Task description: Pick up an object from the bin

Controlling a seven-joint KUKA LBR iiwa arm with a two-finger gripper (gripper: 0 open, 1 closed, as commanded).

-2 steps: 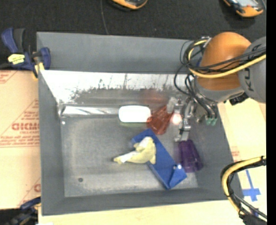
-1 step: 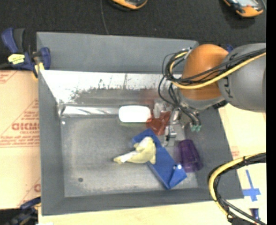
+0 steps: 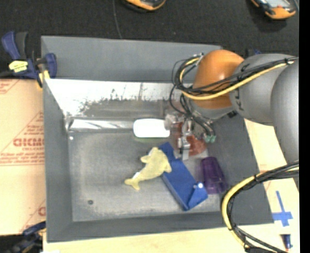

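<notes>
Small reddish-brown lump (image 3: 198,146) lies right of centre in the grey metal bin (image 3: 97,159), partly under the gripper (image 3: 183,144), which sits low just beside it. Cannot tell if the pincer is wide or closed. White oval piece (image 3: 150,128) is just left of the gripper. Nearer the front lie a blue flat block (image 3: 180,182), a purple translucent piece (image 3: 211,174) and a yellow dolphin-shaped toy (image 3: 150,167).
</notes>
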